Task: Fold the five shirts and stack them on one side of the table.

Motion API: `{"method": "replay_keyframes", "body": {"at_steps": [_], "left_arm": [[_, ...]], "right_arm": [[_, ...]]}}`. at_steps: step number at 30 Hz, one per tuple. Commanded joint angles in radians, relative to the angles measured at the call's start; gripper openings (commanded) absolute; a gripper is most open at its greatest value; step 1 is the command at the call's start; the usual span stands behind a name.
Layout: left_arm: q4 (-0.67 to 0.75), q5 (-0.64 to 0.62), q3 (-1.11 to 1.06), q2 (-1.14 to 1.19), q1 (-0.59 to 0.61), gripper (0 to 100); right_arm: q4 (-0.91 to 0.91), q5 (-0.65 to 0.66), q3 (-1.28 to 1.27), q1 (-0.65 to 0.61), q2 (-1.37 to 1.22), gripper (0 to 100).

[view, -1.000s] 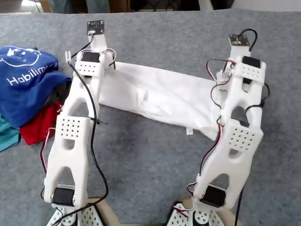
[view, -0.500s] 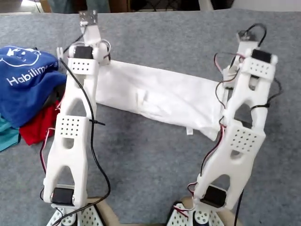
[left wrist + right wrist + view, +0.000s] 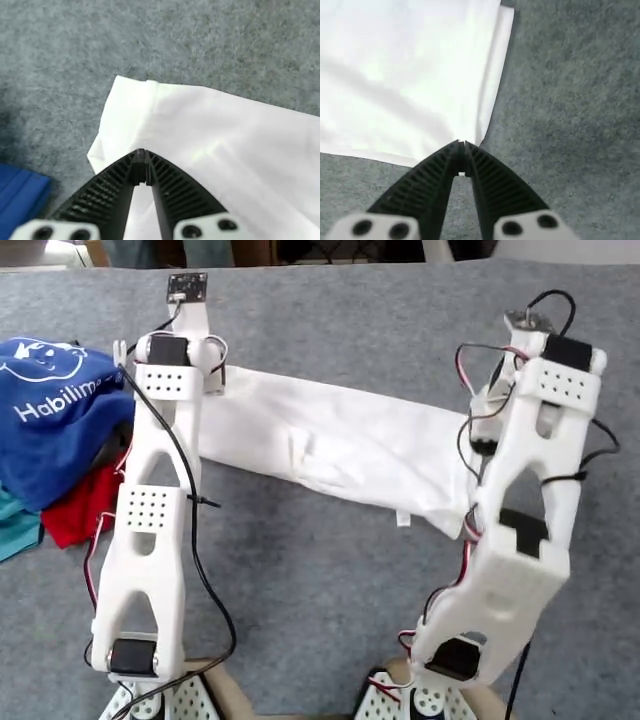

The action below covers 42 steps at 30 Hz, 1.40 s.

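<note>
Neither end of white shirt [image 3: 340, 445] pinched.
I see left fingers [image 3: 117, 180] closed above one end and right fingers [image 3: 487, 175] above the other. It lies stretched across mid-surface [image 3: 330, 320]; blue shirt [image 3: 50, 410] and red shirt [image 3: 85, 505] are heaped at the left edge.

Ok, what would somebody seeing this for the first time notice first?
A white shirt, folded into a long strip, lies across the middle of the grey table between the two arms. The left tool and the right tool, both closed, sit over its opposite ends. At the table's edge on the left arm's side, a blue shirt tops a heap with a red shirt beneath.
</note>
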<state>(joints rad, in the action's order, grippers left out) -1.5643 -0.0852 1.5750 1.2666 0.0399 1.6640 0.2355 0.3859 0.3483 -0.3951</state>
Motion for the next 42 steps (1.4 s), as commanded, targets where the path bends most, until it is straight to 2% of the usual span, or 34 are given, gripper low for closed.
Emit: {"method": "replay_keyframes", "body": {"at_steps": [1, 6, 10, 16, 23, 29, 34, 39, 42], "left_arm": [[-0.012, 0.014, 0.051, -0.015, 0.022, 3], [0.107, 0.014, -0.036, 0.026, 0.021, 3], [0.138, 0.014, -0.074, 0.044, 0.019, 3], [0.133, 0.014, -0.073, 0.046, 0.021, 3], [0.129, 0.029, -0.071, 0.044, 0.025, 3], [-0.06, 0.06, 0.101, -0.023, 0.041, 3], [-0.19, 0.074, 0.09, -0.155, 0.045, 3], [-0.204, 0.071, 0.079, -0.256, 0.071, 3], [-0.206, 0.084, -0.044, -0.338, 0.088, 3]], "right_arm": [[-0.14, -0.012, -0.268, -0.018, 0.17, 1.5], [-0.376, -0.006, -0.647, 0.008, 0.269, 1.5], [-0.483, 0.025, -0.808, 0.043, 0.269, 1.5], [-0.502, 0.101, -0.878, 0.123, 0.271, 1.5], [-0.486, 0.127, -0.811, 0.107, 0.415, 1.5], [-0.448, 0.153, -0.808, 0.104, 0.648, 1.7], [-0.451, 0.149, -0.808, 0.107, 0.754, 1.8], [-0.423, 0.149, -0.806, 0.114, 0.777, 1.8], [-0.384, 0.149, -0.808, 0.114, 0.774, 1.9]]}}
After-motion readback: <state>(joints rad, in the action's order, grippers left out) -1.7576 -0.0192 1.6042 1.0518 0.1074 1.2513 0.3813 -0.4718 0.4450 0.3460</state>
